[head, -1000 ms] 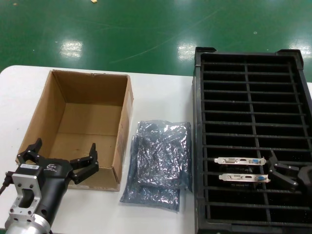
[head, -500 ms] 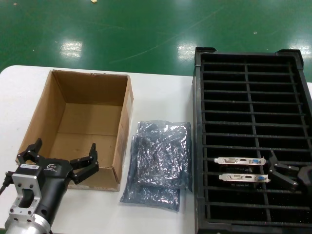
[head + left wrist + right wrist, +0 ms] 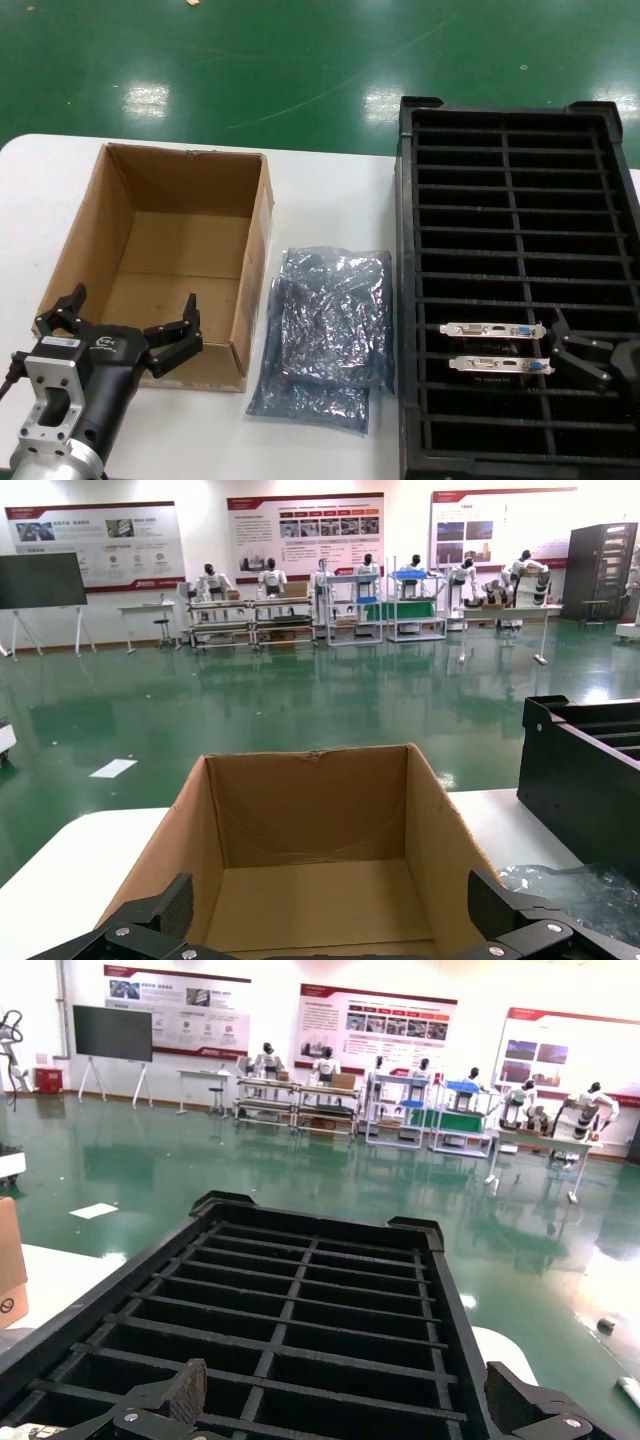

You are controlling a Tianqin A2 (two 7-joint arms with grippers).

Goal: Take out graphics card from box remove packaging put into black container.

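The brown cardboard box (image 3: pixel 165 255) stands open and empty on the white table at the left; it also fills the left wrist view (image 3: pixel 310 870). Two empty grey anti-static bags (image 3: pixel 325 335) lie between the box and the black slotted container (image 3: pixel 515 240). Two graphics cards (image 3: pixel 495 329) (image 3: pixel 500 364) stand in adjacent slots, silver brackets up. My left gripper (image 3: pixel 125 320) is open and empty at the box's near edge. My right gripper (image 3: pixel 580 355) is open and empty over the container, just right of the cards. The container fills the right wrist view (image 3: pixel 300 1310).
The white table (image 3: pixel 330 200) ends at its far edge on a green floor. The container's near rows and far rows hold nothing. A bag corner shows in the left wrist view (image 3: pixel 570 890).
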